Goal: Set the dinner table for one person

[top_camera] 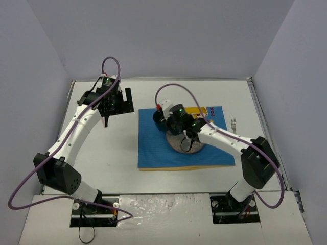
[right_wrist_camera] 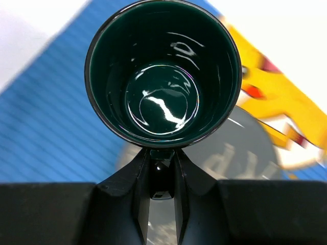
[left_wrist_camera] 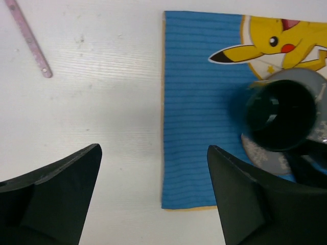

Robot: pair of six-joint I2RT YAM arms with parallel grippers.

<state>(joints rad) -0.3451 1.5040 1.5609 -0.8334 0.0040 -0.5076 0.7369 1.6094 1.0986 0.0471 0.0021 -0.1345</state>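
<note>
Only up close, mug (right_wrist_camera: 162, 71) handle between jaws (hidden overhead)

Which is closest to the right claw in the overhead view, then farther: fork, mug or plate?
1. mug, held by its handle in the right gripper.
2. plate, on the placemat, right beside the mug.
3. fork, off to the placemat's right.

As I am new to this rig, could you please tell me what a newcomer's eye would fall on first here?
The blue placemat with its yellow cartoon print lies mid-table, with a grey plate on it. There the right pincer is shut on the handle of a dark green mug. The left pincer hangs open above the bare white dinner table.
</note>
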